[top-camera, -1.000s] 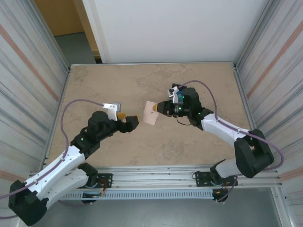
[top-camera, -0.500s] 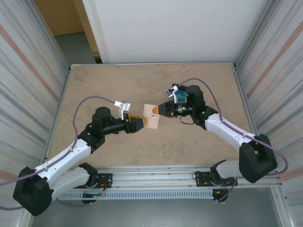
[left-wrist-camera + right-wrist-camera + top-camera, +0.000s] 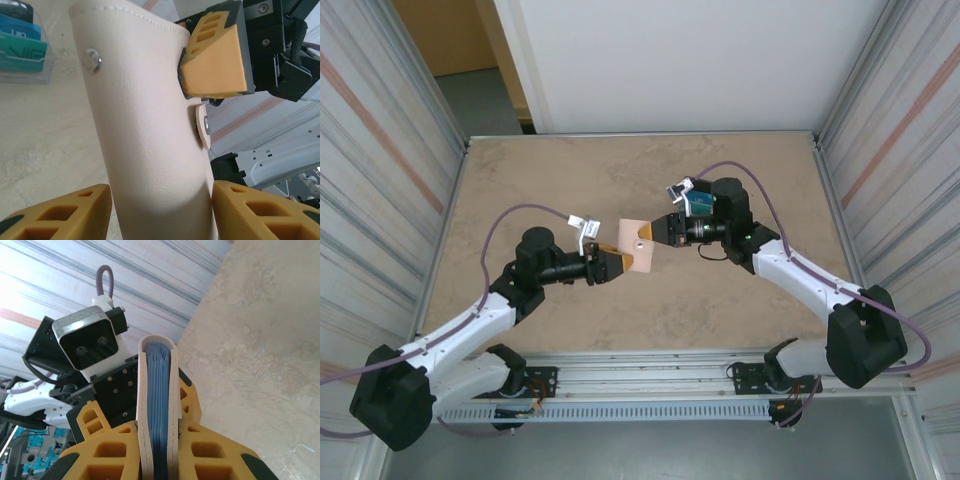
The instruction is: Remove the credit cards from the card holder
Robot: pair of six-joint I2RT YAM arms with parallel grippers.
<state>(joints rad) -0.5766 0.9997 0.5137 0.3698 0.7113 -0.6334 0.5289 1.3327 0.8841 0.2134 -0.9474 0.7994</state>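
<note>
**Card holder** point(image 3: 640, 247): beige and folded shut, it is held over the middle of the table point(image 3: 550, 170) between the two arms, apparently clear of the surface. Edge-on in the right wrist view, the fold closes over pale blue layers. Whether these are lining or the edges of the credit cards cannot be told. The snap tab point(image 3: 202, 127) stands free at one edge and appears unfastened from the stud point(image 3: 92, 60) on the outer face.

**Right gripper** point(image 3: 656, 230): it pinches one end of the card holder, with a pad flat on each face.

**Left gripper** point(image 3: 616, 265): its jaws straddle the opposite end. The fingers point(image 3: 55, 217) lie touching or just beside the two faces, and it cannot be told whether they press.

**Step in hand** (judged): the holder is being presented between the arms and steadied for opening. No card has yet been drawn.

**Next move** (judged): a grip across both flaps keeps the fold closed. One gripper therefore needs to take a single flap while the other peels its partner away, exposing the pockets. Only then can a card edge be pinched and slid out along its slot.

**Surroundings**: a clear box point(image 3: 22, 50) holding teal cards rests on the table beyond the holder, apart from it.
</note>
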